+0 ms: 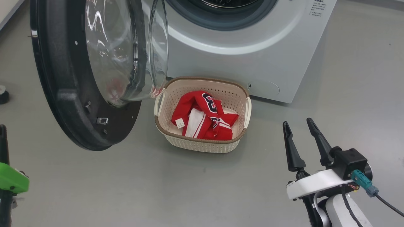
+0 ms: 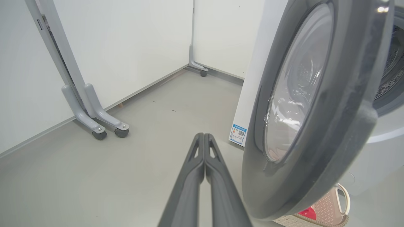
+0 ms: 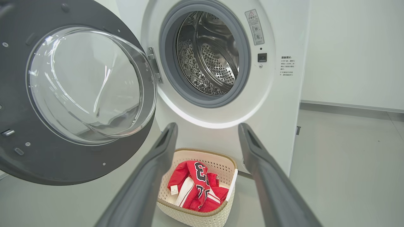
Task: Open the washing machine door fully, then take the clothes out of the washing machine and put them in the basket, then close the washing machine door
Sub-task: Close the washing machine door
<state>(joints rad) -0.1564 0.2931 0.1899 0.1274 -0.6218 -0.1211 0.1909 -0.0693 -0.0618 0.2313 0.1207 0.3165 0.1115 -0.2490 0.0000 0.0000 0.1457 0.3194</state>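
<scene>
Head view: the washing machine door (image 1: 63, 94) stands swung wide, and the clothes (image 1: 205, 116) lie in the basket (image 1: 202, 143) before the washing machine (image 1: 252, 63). Right wrist view finds the drum (image 3: 208, 53) apparently empty. Judged outstanding: closing the door. The left gripper (image 2: 204, 136), fingers pressed together and empty, is just beside the door's outer rim, not visibly touching. The right gripper (image 1: 297, 121), fingers spread wide and empty, is well apart from the basket.

Washing machine (image 3: 277, 104): white, front-loading, steel drum exposed. Washing machine door (image 3: 79, 160): swung wide open. Basket (image 1: 202, 145): on the floor just before the machine, holding crumpled red clothes (image 1: 205, 118).
</scene>
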